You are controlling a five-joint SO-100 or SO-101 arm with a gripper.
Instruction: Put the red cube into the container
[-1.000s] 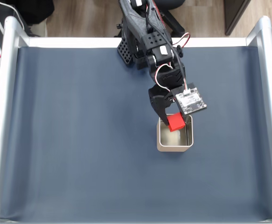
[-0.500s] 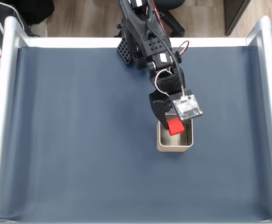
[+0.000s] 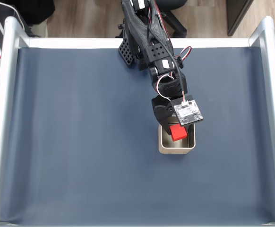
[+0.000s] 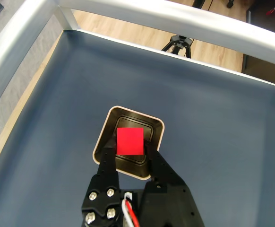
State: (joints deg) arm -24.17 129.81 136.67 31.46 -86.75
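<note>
The red cube (image 4: pixel 130 140), a small bright red matte block, is clamped between the two black fingers of the gripper (image 4: pixel 129 150) and sits over the open mouth of the container (image 4: pixel 110 121), a square silvery metal tin with rounded corners. In the fixed view the cube (image 3: pixel 177 133) shows near the middle of the tin's opening, partly under a small pale circuit board (image 3: pixel 188 112) mounted on the gripper (image 3: pixel 171 128); whether the cube touches the tin's floor cannot be told. The tin (image 3: pixel 176 148) stands right of centre on the dark blue mat (image 3: pixel 81 142), well apart from the silver frame rails (image 3: pixel 4 94). The wrist view shows the cube's square top face framed by the tin's inner walls. No legible writing anywhere.
</note>
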